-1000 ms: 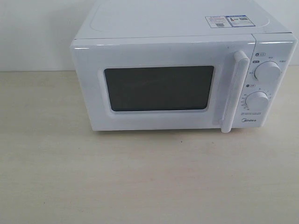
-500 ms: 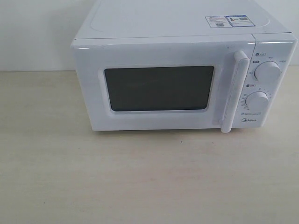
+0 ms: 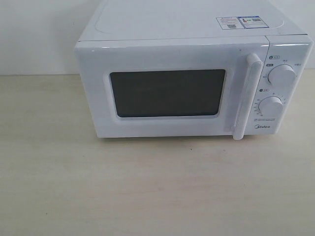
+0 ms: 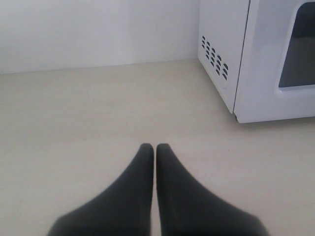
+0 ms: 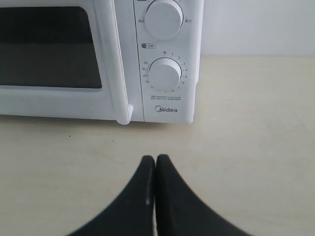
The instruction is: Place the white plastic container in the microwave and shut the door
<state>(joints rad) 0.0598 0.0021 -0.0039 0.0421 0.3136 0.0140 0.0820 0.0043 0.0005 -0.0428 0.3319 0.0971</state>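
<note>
Nothing has moved since the earlier exterior views: the microwave point(image 3: 162, 22) keeps the door point(image 3: 167, 93) shut, the white plastic container is nowhere visible, and the left gripper point(image 4: 155, 147) and right gripper point(image 5: 155, 160) hover nearby, jaws pressed together and empty, so the task looks either finished or not started.

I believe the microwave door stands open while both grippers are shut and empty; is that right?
Not quite: the door is closed flush on the microwave, as the exterior view shows. The left gripper and right gripper are indeed shut and empty.
</note>
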